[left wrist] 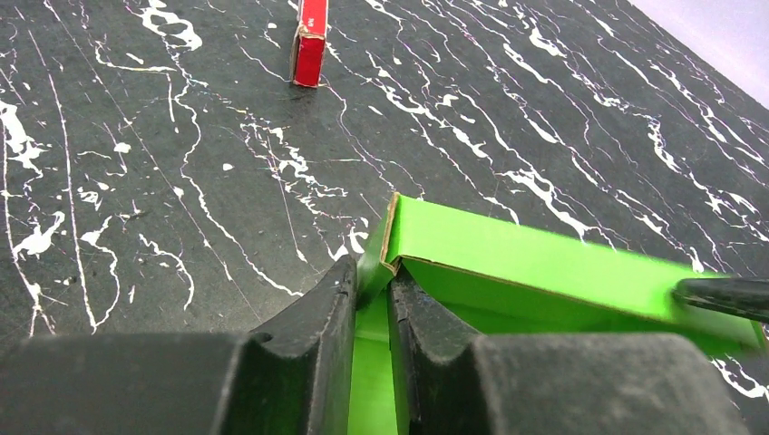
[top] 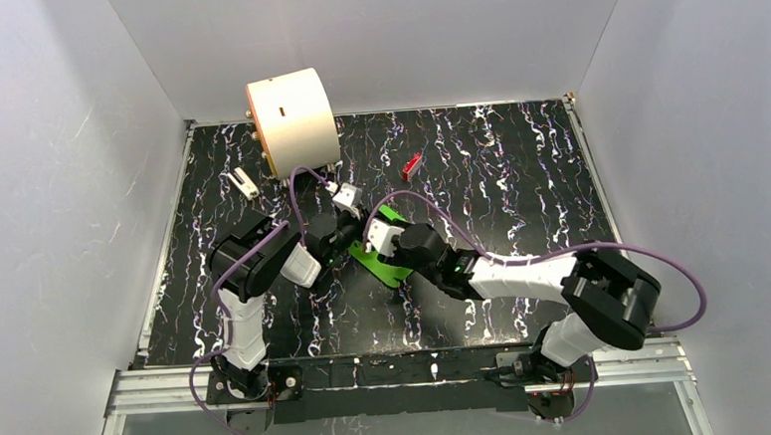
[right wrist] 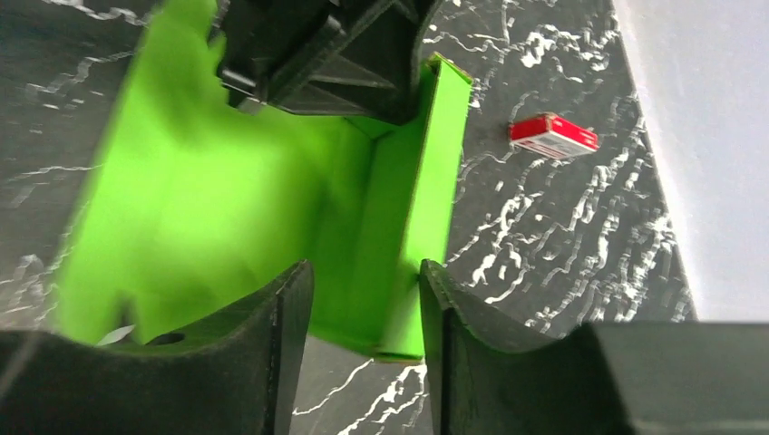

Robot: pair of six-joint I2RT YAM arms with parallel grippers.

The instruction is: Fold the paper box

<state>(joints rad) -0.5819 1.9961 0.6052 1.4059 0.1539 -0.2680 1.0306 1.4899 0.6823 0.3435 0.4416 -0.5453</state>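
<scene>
The paper box (top: 382,264) is a bright green, partly folded tray lying mid-table between both arms. My left gripper (left wrist: 374,276) is shut on one short end wall of the paper box (left wrist: 544,263), pinching the card near its corner. From the opposite side my right gripper (right wrist: 365,269) stands open, its jaws astride the end of a raised side wall of the paper box (right wrist: 227,199) with a gap on one side only. In the top view the left gripper (top: 347,229) and the right gripper (top: 375,246) meet over the box.
A small red block (top: 412,165) lies behind the box, also seen as the red block (left wrist: 309,45) and the red block (right wrist: 553,136). A large cream cylinder (top: 292,123) stands at the back left, with a small white object (top: 244,182) beside it. Grey walls enclose the table.
</scene>
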